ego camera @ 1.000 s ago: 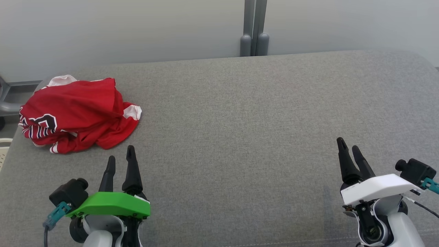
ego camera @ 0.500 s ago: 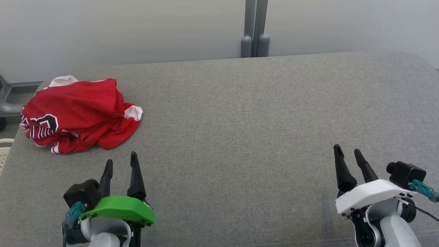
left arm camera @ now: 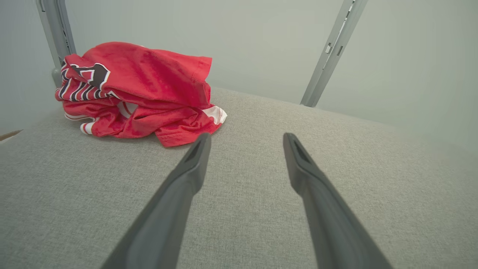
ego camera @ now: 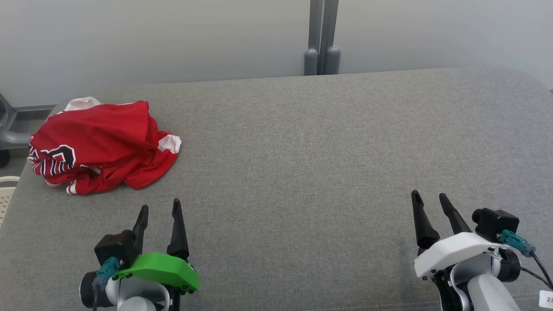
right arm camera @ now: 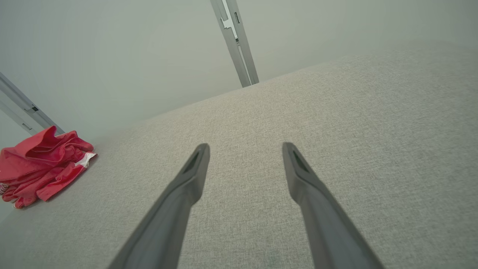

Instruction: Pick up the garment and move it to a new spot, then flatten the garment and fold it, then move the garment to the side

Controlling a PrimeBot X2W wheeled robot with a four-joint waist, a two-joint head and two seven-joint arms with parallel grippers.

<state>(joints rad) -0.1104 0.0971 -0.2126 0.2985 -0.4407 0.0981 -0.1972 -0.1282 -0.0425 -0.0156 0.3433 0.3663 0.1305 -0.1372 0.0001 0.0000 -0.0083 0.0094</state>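
Note:
The garment (ego camera: 99, 144) is a crumpled red jersey with white and dark trim, lying in a heap at the far left of the grey table (ego camera: 302, 151). My left gripper (ego camera: 160, 206) hovers open near the front edge, a short way in front of the heap and apart from it. In the left wrist view the garment (left arm camera: 138, 93) lies just beyond the left fingertip, with nothing between the fingers of the left gripper (left arm camera: 246, 139). My right gripper (ego camera: 427, 198) stands open at the front right, far from the cloth. From the right wrist the garment (right arm camera: 41, 168) shows at the far left, and the right gripper (right arm camera: 245, 148) holds nothing.
A grey post (ego camera: 322, 39) stands against the pale wall behind the table's far edge. A grey metal frame (ego camera: 8, 129) and a pale object (ego camera: 5, 190) sit past the table's left edge. The table's corners are rounded.
Both grippers have turned and come down slightly, staying open. The garment has not moved on the table; the head view has shifted slightly.

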